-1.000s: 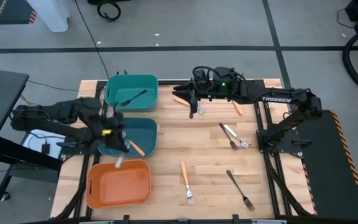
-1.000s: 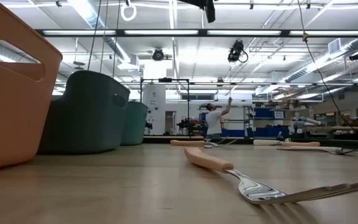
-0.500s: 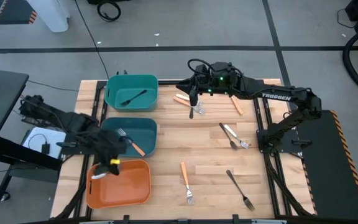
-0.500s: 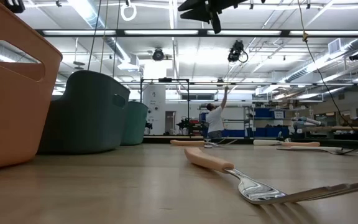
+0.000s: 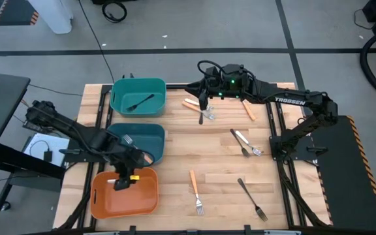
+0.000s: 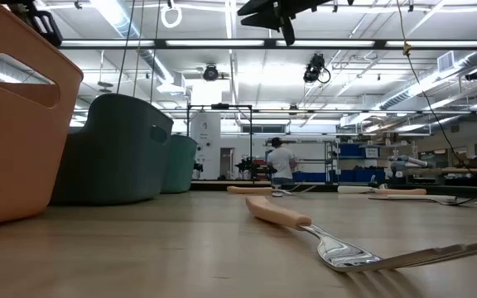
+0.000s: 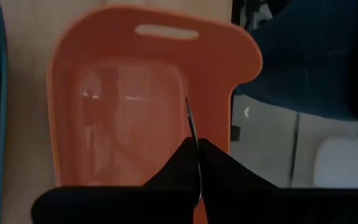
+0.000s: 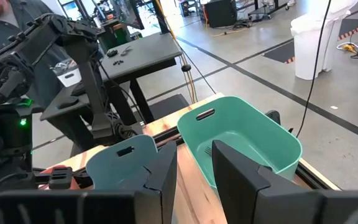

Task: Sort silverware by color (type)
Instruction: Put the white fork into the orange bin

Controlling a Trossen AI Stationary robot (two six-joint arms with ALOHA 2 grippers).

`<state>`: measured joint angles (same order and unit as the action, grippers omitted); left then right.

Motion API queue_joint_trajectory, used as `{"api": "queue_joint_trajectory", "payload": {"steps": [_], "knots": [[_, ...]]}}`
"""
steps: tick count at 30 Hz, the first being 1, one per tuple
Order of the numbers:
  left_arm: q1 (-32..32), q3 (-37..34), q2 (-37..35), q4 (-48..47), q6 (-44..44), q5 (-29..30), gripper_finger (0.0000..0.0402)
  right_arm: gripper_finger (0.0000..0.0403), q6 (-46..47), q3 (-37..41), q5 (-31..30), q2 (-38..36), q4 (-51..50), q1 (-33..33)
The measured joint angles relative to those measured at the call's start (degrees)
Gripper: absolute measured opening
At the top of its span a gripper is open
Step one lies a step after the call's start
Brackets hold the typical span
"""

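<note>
My left gripper (image 5: 124, 180) hangs over the orange bin (image 5: 145, 196), shut on a thin utensil (image 7: 191, 127) that I see edge-on; its pale end (image 5: 112, 180) shows in the high view. My right gripper (image 5: 201, 102) is open and empty. It hovers over the far part of the table, above a fork (image 5: 208, 115) and an orange-handled piece (image 5: 190, 103). A black fork (image 5: 138, 102) lies in the green bin (image 5: 138, 85). An orange-handled fork lies in the blue bin (image 5: 150, 134). My left gripper pinches the thin utensil (image 7: 195, 163) between its two fingers (image 7: 219, 168), coming from above. The utensil runs along the fingers and sticks out past their tips, lifted clear above the orange bin's floor. Which part of the utensil the fingers have is hidden by the gripper.
Loose on the table lie an orange-handled fork (image 5: 195, 189), a black fork (image 5: 251, 198), a black and a silver piece (image 5: 243, 142) and an orange-handled piece (image 5: 249, 112). The three bins stand in a row at the left. A person shows far off in the room (image 6: 276, 161).
My left gripper has carried the utensil from above the blue bin toward the table's near edge, first to the orange bin's left rim, then over its middle. My right gripper has shifted slightly and turned above the far forks.
</note>
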<state>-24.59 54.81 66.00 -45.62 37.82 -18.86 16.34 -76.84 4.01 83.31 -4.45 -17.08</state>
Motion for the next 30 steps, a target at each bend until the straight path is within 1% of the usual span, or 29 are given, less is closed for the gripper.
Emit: {"api": "queue_joint_trajectory", "payload": {"steps": [4, 11, 15, 19, 24, 30], "knots": [[0.75, 0.0, 0.02, 1.14, 1.95, 0.02, 0.0023, 0.0109, 0.0, 0.0, 0.04, 0.0, -0.02, 0.0], [0.8, 0.0, 0.02, 1.76, 5.59, 0.01, 0.007, 0.0109, 0.0, 0.0, 0.13, 0.0, -0.31, 0.02], [0.8, 0.0, 0.02, 1.87, 6.57, 0.05, 0.0087, 0.0109, 0.0, 0.0, 0.18, 0.0, -0.39, 0.02], [0.8, 0.0, 0.02, 2.46, 6.83, 0.05, 0.009, 0.0109, 0.0, 0.0, 0.28, 0.0, -0.44, 0.02], [0.82, 0.0, 0.0, 4.94, 9.52, 0.05, 0.0091, 0.0109, -0.27, 0.0, 0.79, 0.0, -0.46, 0.02], [3.7, 0.0, -2.1, 9.77, 10.96, -0.01, 0.0091, 0.0109, -5.41, 0.0, 0.74, -0.74, -1.89, -0.69]]}}
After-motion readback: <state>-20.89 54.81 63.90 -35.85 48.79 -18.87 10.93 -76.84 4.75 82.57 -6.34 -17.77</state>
